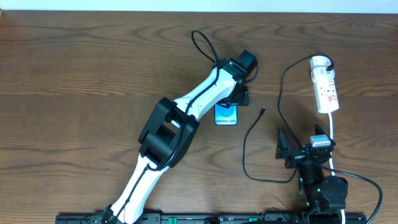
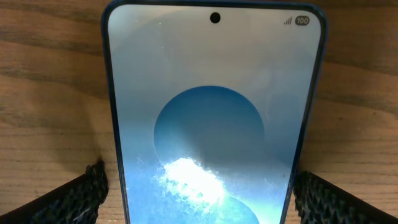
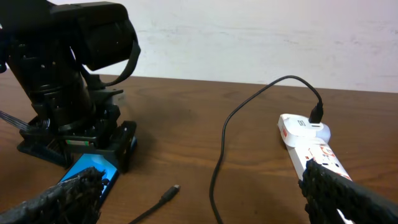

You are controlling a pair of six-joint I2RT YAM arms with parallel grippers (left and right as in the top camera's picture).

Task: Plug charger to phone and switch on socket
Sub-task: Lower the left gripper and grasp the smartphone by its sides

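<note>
Left wrist shows my left claw (image 2: 199,190) parted astride the phone (image 2: 211,93), whose lower end is cut off. My right claw (image 3: 200,180) gapes wide, holding nothing.

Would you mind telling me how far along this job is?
Done: the charger's plug sits in the socket. In hand: the left end effector straddles the phone. Left: the connector tip lies loose on the table, the right end effector is open and empty, and I cannot tell whether the socket is on.

Overhead straight down, left wrist close over phone (image 2: 214,124), right wrist low, probably sharing it.
</note>
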